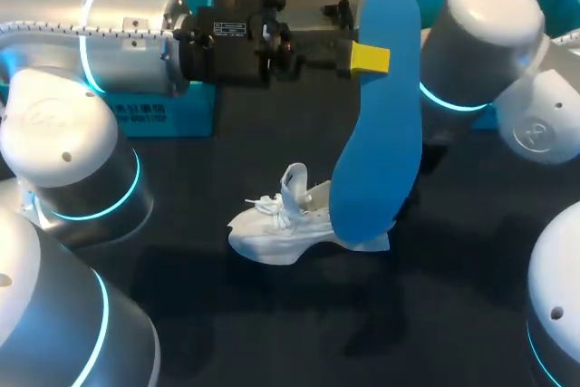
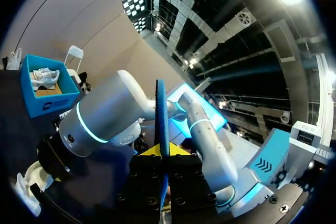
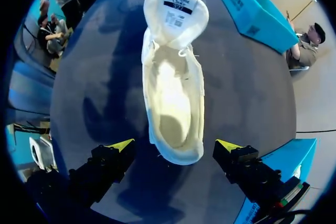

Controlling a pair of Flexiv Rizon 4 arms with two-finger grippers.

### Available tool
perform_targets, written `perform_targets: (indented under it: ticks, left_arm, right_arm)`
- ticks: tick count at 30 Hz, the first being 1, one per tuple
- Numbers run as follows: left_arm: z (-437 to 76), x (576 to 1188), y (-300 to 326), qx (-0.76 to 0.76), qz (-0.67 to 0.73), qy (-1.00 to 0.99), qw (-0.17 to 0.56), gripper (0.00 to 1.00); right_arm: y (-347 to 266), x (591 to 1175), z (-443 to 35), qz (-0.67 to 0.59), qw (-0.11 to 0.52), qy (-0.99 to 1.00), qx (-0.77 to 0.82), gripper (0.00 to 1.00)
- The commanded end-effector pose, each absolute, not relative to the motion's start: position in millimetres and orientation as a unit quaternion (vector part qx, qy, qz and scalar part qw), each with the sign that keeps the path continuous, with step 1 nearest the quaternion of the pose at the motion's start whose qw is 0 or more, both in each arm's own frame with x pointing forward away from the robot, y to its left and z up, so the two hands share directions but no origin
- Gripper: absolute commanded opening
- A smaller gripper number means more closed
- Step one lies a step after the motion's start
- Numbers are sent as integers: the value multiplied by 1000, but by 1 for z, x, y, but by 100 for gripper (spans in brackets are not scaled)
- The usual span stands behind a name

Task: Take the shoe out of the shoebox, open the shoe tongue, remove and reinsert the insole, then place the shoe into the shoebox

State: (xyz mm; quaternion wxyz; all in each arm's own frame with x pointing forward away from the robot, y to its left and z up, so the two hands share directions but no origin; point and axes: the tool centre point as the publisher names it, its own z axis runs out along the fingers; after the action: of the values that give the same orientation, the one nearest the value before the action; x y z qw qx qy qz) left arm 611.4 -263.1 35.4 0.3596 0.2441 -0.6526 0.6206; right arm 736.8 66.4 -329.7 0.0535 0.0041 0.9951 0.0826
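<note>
Left arm [image 1: 136, 29] extends across the back of the desk [image 1: 236, 333]. Left jaws are clamped on the blue insole [image 1: 381, 133] near its upper end, with one yellow fingertip [image 1: 370, 59] showing against it. The insole hangs roughly upright. In the head view its lower end overlaps the heel of the white shoe [image 1: 285, 228], but the right wrist view shows no blue inside, so it is not seated.

The shoe sits upright on the desk, out of the blue shoebox [image 1: 168, 120], which stands well behind it to the left. Right jaws are wide apart, holding nothing, poised over the heel end. The tongue [image 3: 176, 9] is folded forward and the cavity is bare.

Judged step: reinsertion of the insole.

Risks:
- The grip is high on a flexible part, so the free end may buckle on the collar instead of sliding toeward.
- The shoe is unrestrained, so a downward push could tip or skate it.
- The tongue may spring back over the opening.
- The arms are close together, so they could collide if both descend.
</note>
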Motion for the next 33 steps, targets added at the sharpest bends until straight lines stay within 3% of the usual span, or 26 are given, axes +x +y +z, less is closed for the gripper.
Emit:
perform_targets:
  ticks: [1, 20, 33]
  left_arm:
    - [35, 611, -264, 244, 620, -653, 360, 0]
    - [35, 611, -264, 244, 620, -653, 360, 0]
    - [35, 611, -264, 244, 620, -653, 360, 0]
  right_arm:
    - [68, 735, -330, 90, 56, 994, -1, 100]
    - [73, 740, -326, 90, 49, 995, -2, 100]
    - [123, 785, -328, 85, 59, 994, -33, 100]
